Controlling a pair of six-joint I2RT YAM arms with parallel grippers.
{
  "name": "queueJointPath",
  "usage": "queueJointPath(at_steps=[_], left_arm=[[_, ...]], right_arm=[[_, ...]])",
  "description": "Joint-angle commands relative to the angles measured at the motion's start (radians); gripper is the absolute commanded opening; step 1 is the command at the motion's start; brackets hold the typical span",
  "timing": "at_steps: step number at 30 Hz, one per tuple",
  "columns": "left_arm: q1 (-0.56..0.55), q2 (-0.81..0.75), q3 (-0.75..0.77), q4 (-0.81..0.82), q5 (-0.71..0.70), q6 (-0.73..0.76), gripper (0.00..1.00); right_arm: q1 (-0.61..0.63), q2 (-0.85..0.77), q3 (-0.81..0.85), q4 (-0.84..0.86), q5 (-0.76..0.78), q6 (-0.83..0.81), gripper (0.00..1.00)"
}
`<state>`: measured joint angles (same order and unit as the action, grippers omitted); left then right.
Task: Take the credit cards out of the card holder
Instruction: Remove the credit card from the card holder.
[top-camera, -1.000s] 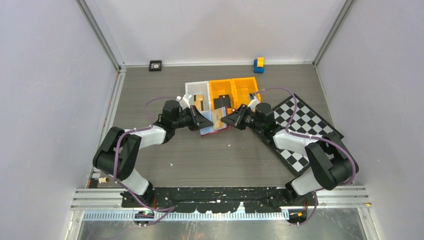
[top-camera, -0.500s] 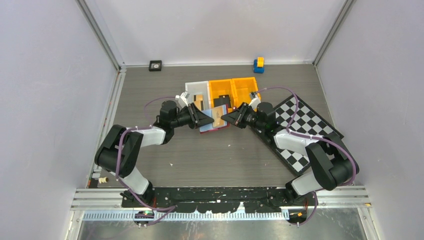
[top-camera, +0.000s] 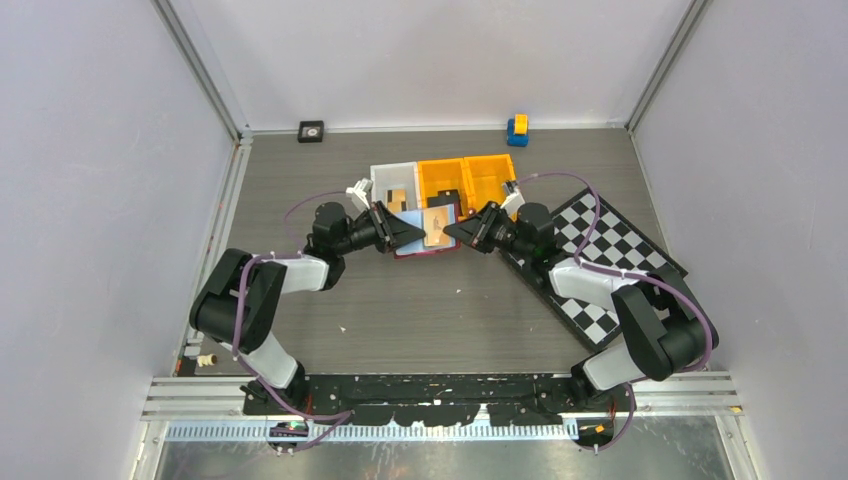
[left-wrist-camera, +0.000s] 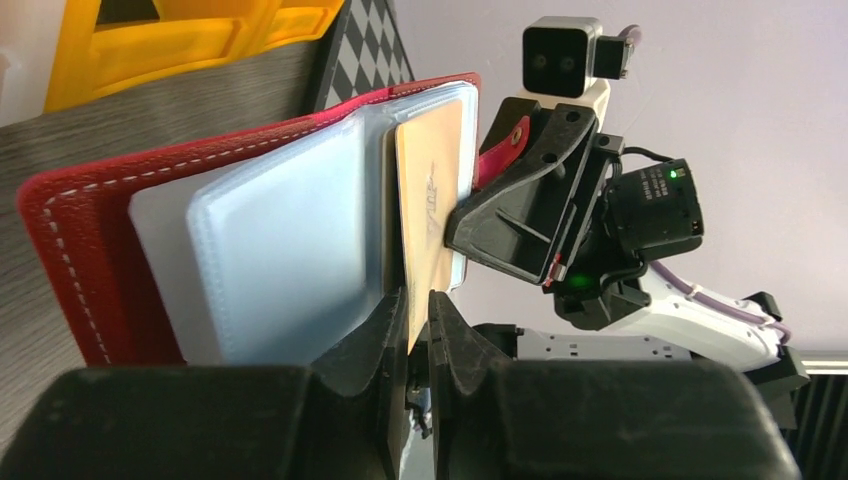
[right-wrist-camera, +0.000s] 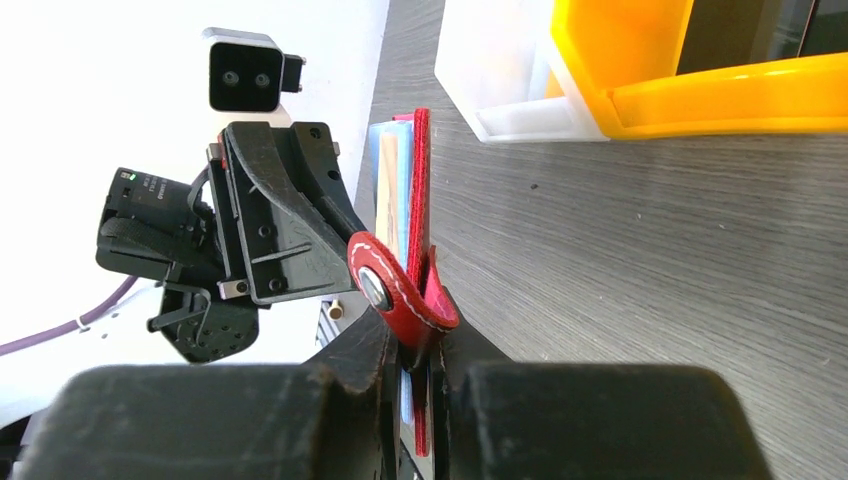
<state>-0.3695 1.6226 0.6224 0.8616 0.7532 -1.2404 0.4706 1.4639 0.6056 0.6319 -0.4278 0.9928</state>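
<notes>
Red card holder (top-camera: 424, 253), open and held on edge between both grippers above the middle of the surface (top-camera: 400, 320), white stitching along its cover, pale blue clear sleeves (left-wrist-camera: 290, 240) fanned out. One tan credit card (left-wrist-camera: 432, 190) stands upright among the sleeves.

The camera above you sits high behind both arm bases, looking down and forward from far off, so you get the whole grey wood-grain table (top-camera: 400, 310). The white boxy camera on your left wrist (right-wrist-camera: 243, 72) looks rightward along its own black fingers (left-wrist-camera: 385, 330), very close to the small red folding wallet (left-wrist-camera: 70, 240), straight at its twin on the right wrist (left-wrist-camera: 562, 60). That one looks leftward, equally close, edge-on to the wallet. All three views share the wallet and the yellow plastic bins (right-wrist-camera: 640, 100).
</notes>
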Motion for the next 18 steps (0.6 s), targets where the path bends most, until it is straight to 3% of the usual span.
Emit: queueJointPath(at_steps=[1,11,18], left_arm=[[-0.011,0.011,0.014,0.238,0.077,-0.089,0.13],[-0.009,0.032,0.039,-0.038,0.034,0.017,0.23],[-0.011,0.037,0.047,-0.068,0.035,0.03,0.3]], right_arm=[[0.009,0.002,0.01,0.042,-0.036,0.015,0.01],[0.0,-0.01,-0.016,0.115,-0.053,0.045,0.01],[0.0,0.012,-0.015,0.143,-0.069,0.059,0.01]])
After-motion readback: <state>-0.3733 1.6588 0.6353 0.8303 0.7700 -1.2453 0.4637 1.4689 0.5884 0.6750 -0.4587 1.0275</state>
